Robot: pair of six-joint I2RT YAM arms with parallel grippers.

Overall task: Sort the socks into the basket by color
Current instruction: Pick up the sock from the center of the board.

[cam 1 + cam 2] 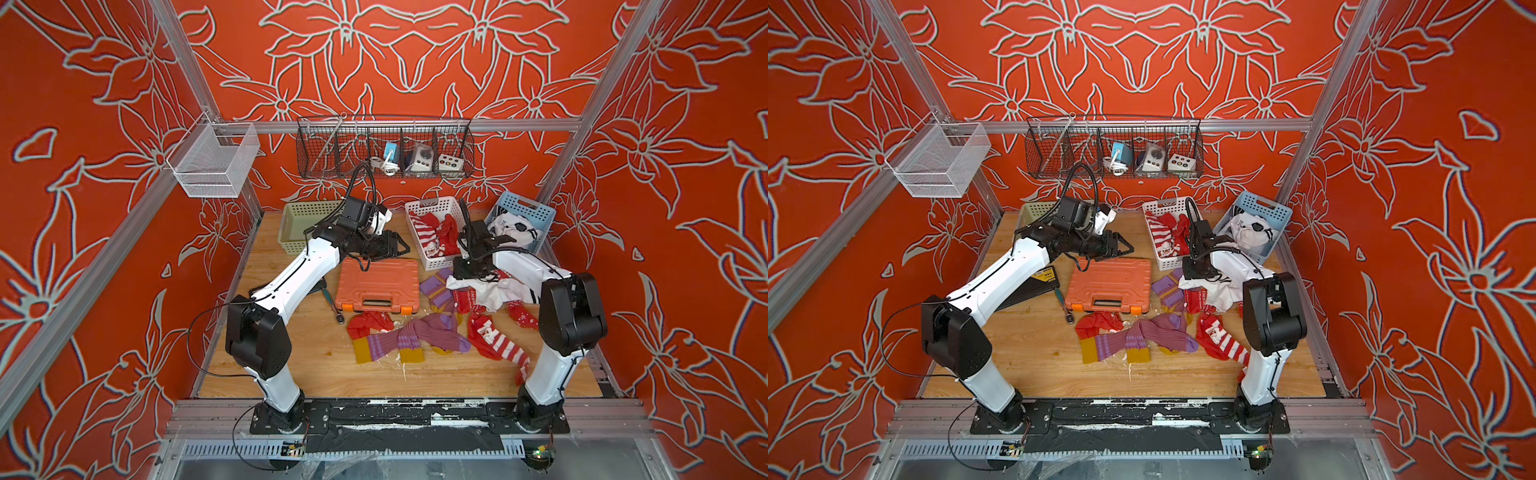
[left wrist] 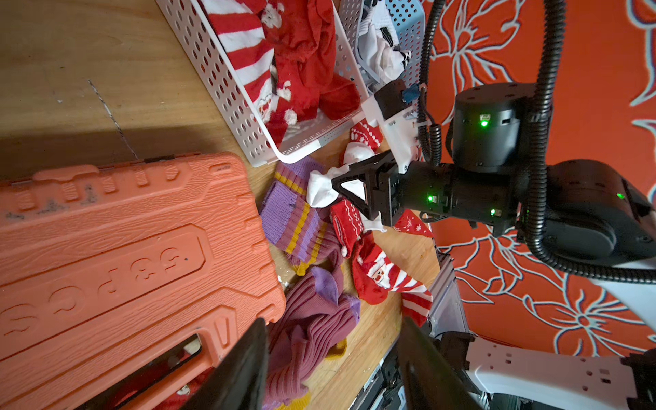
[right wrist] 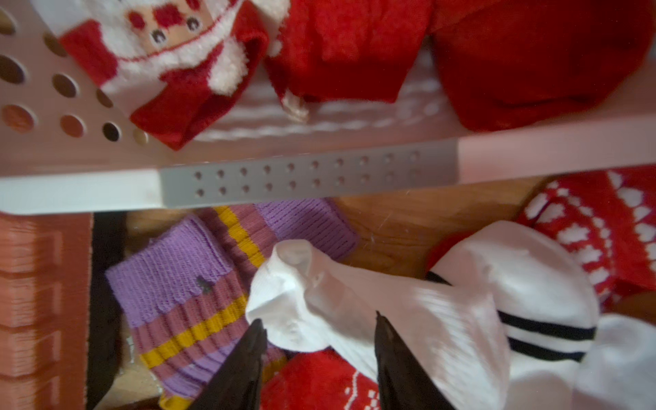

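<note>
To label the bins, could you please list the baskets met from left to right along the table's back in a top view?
Green basket → white basket with red socks → blue basket with white socks.

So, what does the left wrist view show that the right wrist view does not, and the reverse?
Only left wrist: the blue basket with white socks, the right arm, and the Santa sock lying on the table.
Only right wrist: the black stripes on the white sock.
Both: the white basket holding red socks, the purple socks, the white sock, part of the orange case.
</note>
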